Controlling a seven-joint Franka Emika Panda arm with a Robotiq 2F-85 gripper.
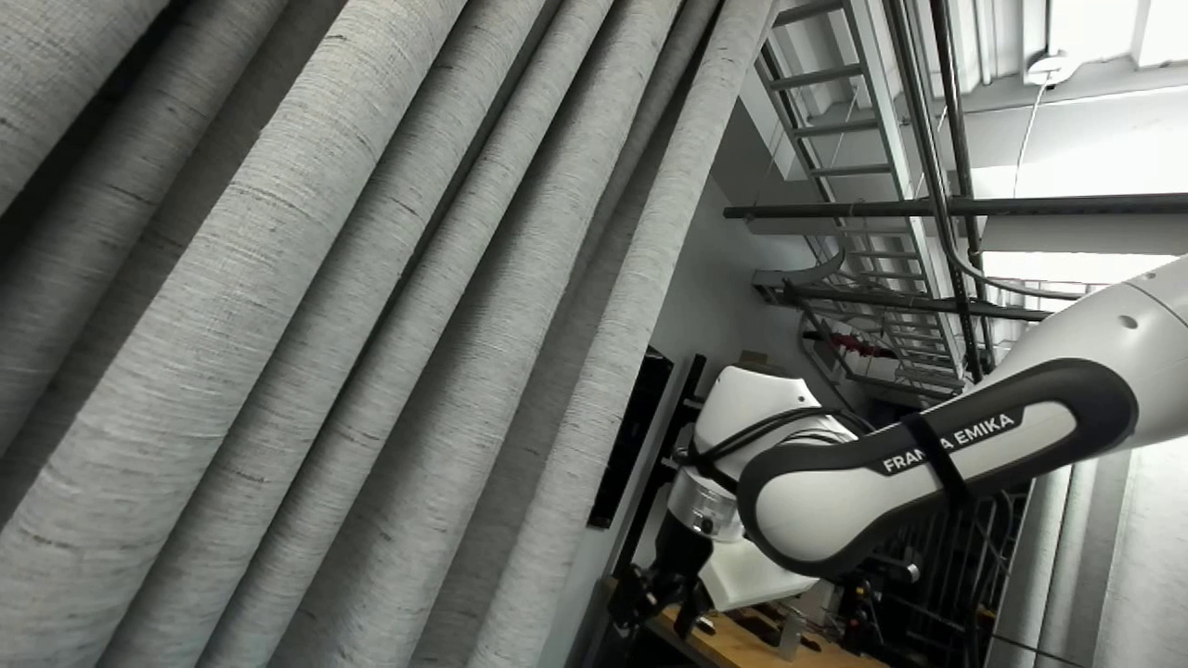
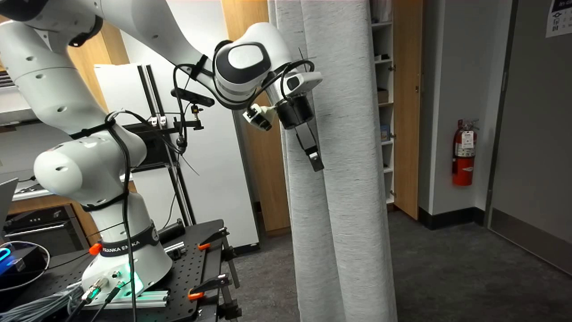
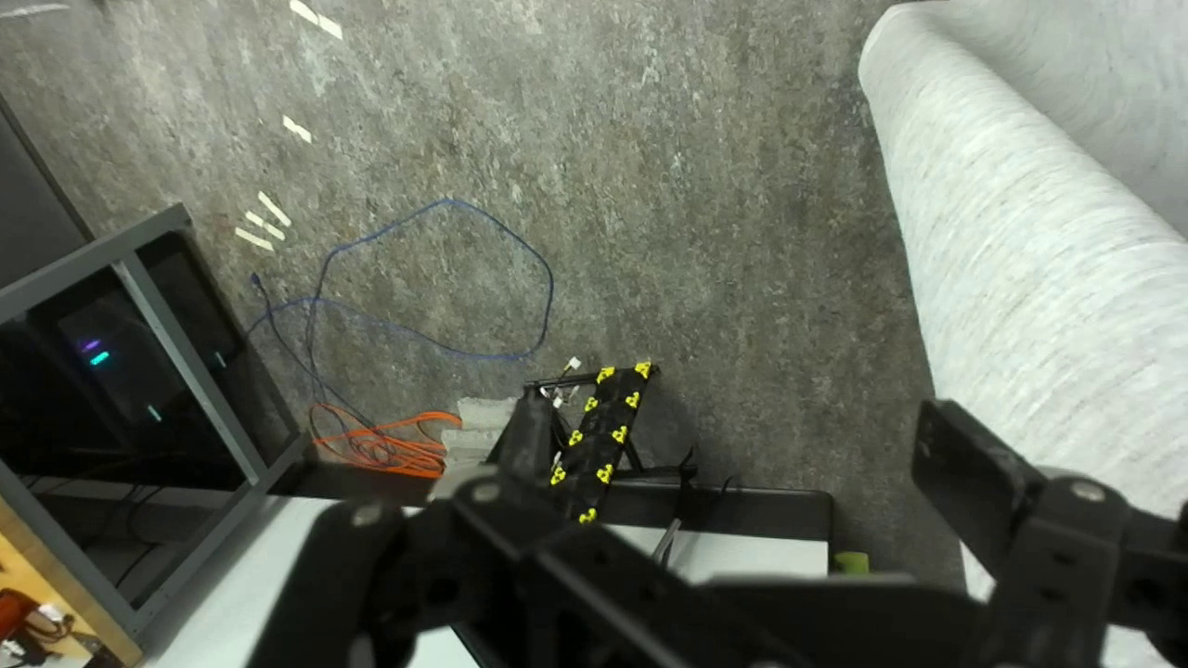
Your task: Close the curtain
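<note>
Hanging unladen: 1 hand (image 3: 733, 431), 2 fingers spread, grasping nothing. Alongside 1 finger: curtain (image 3: 1039, 241) (contact unclear), its edge best centred between the fingertips before pinching, then drawn slowly. Beyond: grey floor (image 3: 705, 213).

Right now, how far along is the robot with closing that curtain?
Seemingly done: the pincer is near the curtain. In hand: nothing gripped; in the wrist view its jaws stand apart with no curtain between them. Remaining: probably gripping and drawing the curtain, which hangs in deep pleats with shelves showing past it.
</note>
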